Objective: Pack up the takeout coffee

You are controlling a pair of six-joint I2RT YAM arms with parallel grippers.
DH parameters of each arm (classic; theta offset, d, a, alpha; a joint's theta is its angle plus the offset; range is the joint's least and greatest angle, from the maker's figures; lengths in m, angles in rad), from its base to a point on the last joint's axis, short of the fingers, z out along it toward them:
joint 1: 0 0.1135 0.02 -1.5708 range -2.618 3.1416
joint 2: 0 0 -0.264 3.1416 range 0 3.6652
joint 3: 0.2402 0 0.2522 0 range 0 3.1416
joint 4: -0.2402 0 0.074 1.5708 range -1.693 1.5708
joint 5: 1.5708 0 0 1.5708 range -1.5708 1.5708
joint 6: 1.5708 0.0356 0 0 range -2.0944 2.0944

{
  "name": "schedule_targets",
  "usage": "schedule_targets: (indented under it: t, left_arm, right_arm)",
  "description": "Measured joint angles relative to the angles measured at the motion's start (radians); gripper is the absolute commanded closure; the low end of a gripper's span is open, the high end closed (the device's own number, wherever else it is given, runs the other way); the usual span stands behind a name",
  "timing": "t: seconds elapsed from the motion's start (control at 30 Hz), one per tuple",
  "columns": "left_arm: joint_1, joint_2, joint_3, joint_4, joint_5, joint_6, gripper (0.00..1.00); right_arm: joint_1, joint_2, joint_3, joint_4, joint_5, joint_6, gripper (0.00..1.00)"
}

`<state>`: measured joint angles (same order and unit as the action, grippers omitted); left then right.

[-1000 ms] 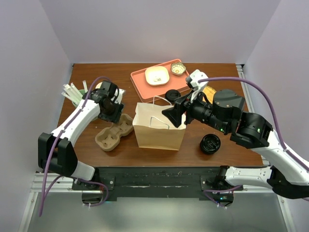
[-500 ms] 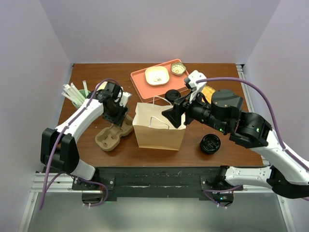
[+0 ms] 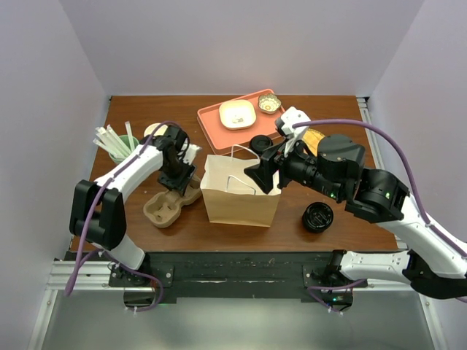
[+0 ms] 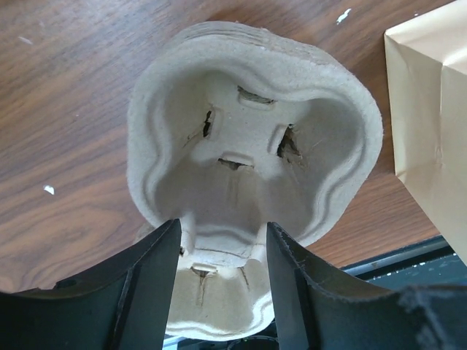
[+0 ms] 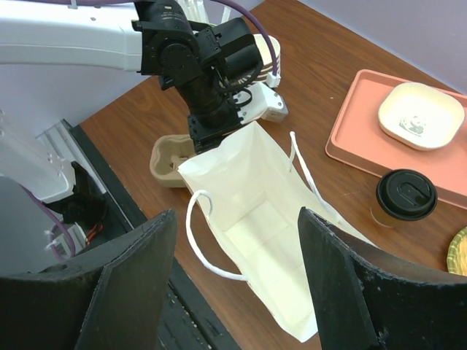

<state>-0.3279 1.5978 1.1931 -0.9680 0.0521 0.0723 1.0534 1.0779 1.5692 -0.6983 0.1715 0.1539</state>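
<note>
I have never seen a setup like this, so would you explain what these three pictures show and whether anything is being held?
These are two robot arms, mounted side by side, each ending in a two-finger gripper. One picture looks down from above; the other two come from cameras on the wrists. On the wooden table stand an open brown paper bag, a lidded takeout coffee beside a salmon tray, and a pulp cup carrier. The left gripper is open over the carrier; the right gripper is open above the bag. Neither holds anything.
</note>
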Motion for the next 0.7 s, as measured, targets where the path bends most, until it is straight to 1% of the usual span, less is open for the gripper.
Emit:
schedule_targets:
  t: [0.2,0.33,0.57,0.7]
  left_arm:
    - [0.0,0.009,0.016,-0.017,-0.008,-0.001,0.45]
    - [-0.002,0.021,0.037,-0.028,-0.021,-0.007,0.47]
    - [-0.034,0.041,0.063,-0.05,-0.035,-0.032,0.47]
    - [-0.047,0.065,0.132,-0.097,-0.088,-0.055,0.45]
  right_arm:
    - [0.0,0.017,0.0,0.0,0.001,-0.02,0.28]
    - [0.0,0.029,0.001,0.0,0.001,-0.027,0.28]
    - [0.0,0.037,0.002,-0.001,-0.003,-0.035,0.28]
    - [0.0,0.037,0.003,-0.001,-0.005,-0.035,0.28]
